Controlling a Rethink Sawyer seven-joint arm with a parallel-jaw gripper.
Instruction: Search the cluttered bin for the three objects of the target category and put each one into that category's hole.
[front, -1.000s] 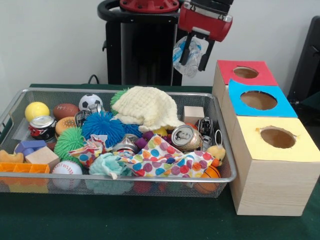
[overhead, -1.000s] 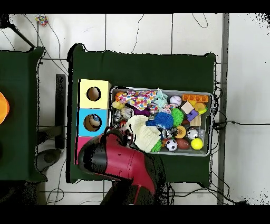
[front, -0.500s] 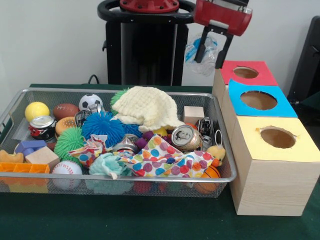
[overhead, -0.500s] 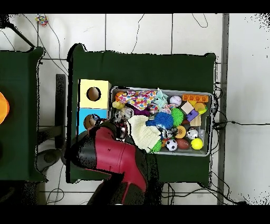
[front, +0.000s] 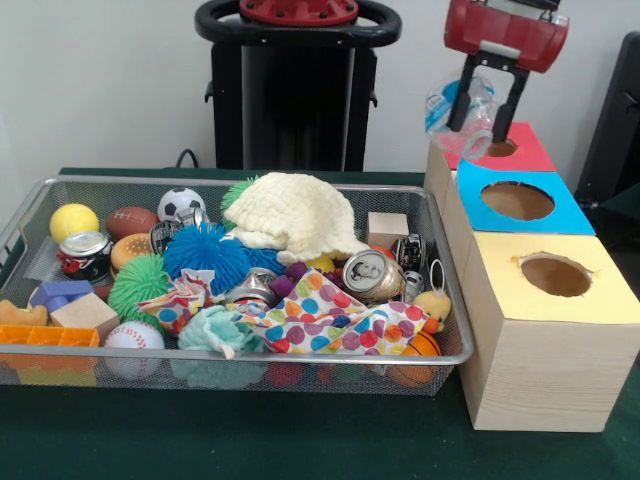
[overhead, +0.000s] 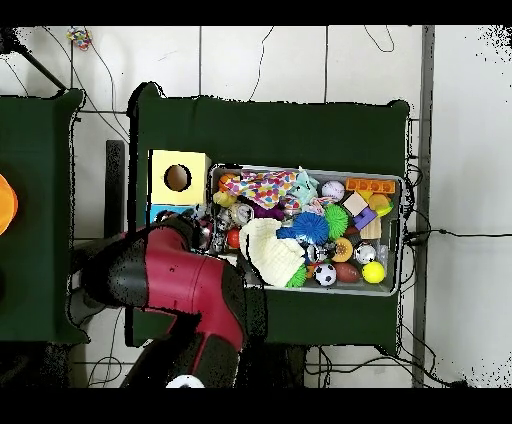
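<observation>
Gripper (front: 487, 105), upper right of front view, pinches a crumpled clear plastic bottle (front: 462, 112) above the bin-side edge of the blue box (front: 520, 152), at far right.

Risk: bottle hangs off-centre from the blue box's hole (front: 498, 148), toward the wire bin (front: 440, 250). Released here it may catch the rim and bounce off, or fall between box and bin.
</observation>
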